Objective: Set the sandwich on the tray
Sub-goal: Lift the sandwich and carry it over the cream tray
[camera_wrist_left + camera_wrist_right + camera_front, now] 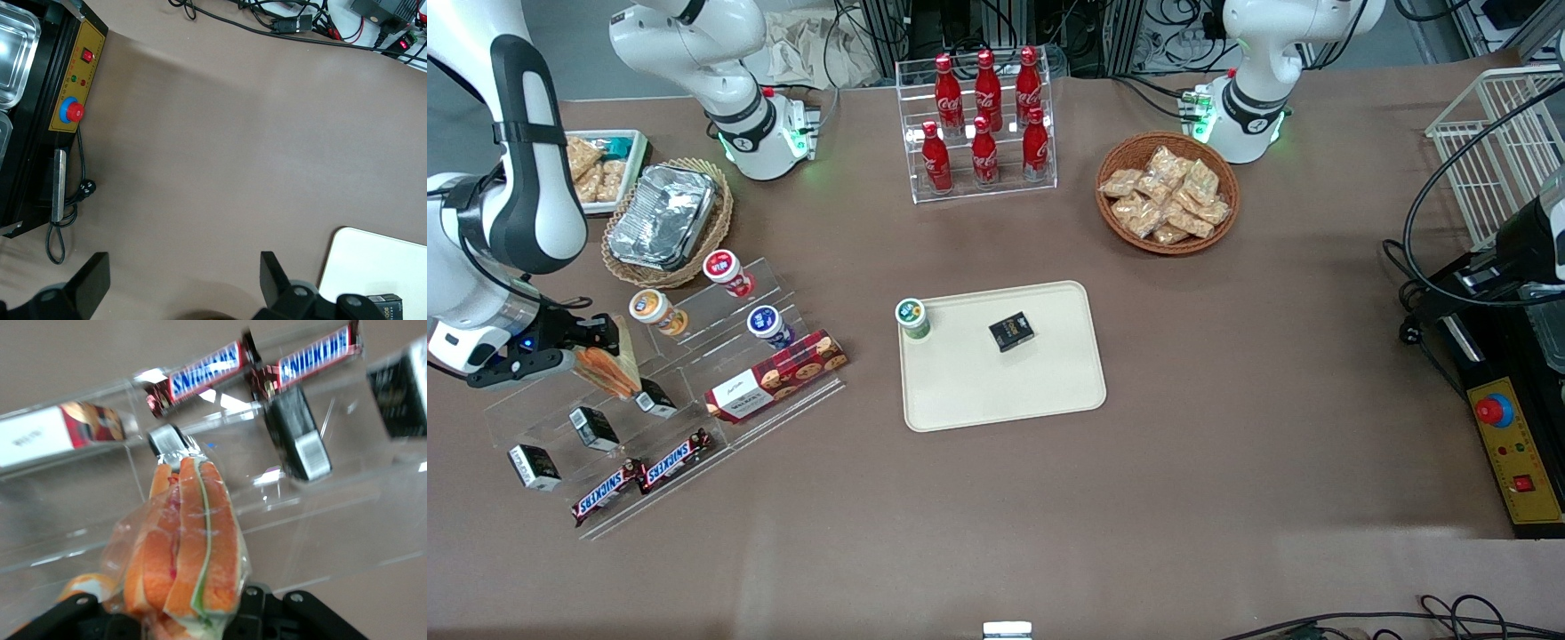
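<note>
In the front view, at the left edge of the frame, the gripper (pixel 560 348) holds the sandwich (pixel 607 367) above the clear acrylic stepped shelf (pixel 694 400), well apart from the tray (pixel 1049 391) at the centre. The right wrist view shows more: the sandwich (pixel 187 547) is a wedge with orange and green layers in crinkled clear wrap, clamped between black fingers. The tray is flat, cream plastic with rounded corners and carries a small black box (pixel 1011 332).
</note>
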`<state>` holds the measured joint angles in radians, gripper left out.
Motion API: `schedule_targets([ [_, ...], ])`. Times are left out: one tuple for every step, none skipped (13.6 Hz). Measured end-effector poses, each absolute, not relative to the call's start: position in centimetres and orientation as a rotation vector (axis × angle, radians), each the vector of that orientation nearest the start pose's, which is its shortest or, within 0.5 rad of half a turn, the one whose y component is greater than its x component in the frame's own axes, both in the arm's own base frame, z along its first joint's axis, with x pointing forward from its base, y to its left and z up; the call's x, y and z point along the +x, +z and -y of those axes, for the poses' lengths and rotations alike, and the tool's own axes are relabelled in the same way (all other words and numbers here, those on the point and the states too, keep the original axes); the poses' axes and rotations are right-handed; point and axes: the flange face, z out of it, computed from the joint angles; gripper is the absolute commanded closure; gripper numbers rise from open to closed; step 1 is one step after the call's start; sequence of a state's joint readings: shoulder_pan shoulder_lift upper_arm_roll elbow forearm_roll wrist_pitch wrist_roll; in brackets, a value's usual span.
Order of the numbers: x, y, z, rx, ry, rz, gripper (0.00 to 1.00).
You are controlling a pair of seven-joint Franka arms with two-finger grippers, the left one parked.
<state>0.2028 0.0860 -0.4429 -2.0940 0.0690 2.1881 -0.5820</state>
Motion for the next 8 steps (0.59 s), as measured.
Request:
schedule_targets([
  [54.9, 40.4, 12.5, -3.083, -0.059, 0.532, 1.0],
  [55.1, 42.4, 12.4, -3.068, -0.075, 0.586, 1.0],
  [55.1, 44.2, 12.3, -3.051, -0.089, 0.635, 1.0],
  [55.1, 45.8, 11.6, -3.035, -0.11, 0.683, 1.0],
  [55.2, 47.4, 10.1, -3.015, -0.13, 0.737, 1.0],
  [55.1, 48.4, 8.2, -2.992, -0.131, 0.789, 1.0],
  [54.9, 49.1, 6.0, -2.964, -0.119, 0.848, 1.0],
  [54.8, 49.5, 3.7, -2.937, -0.115, 0.911, 1.0],
])
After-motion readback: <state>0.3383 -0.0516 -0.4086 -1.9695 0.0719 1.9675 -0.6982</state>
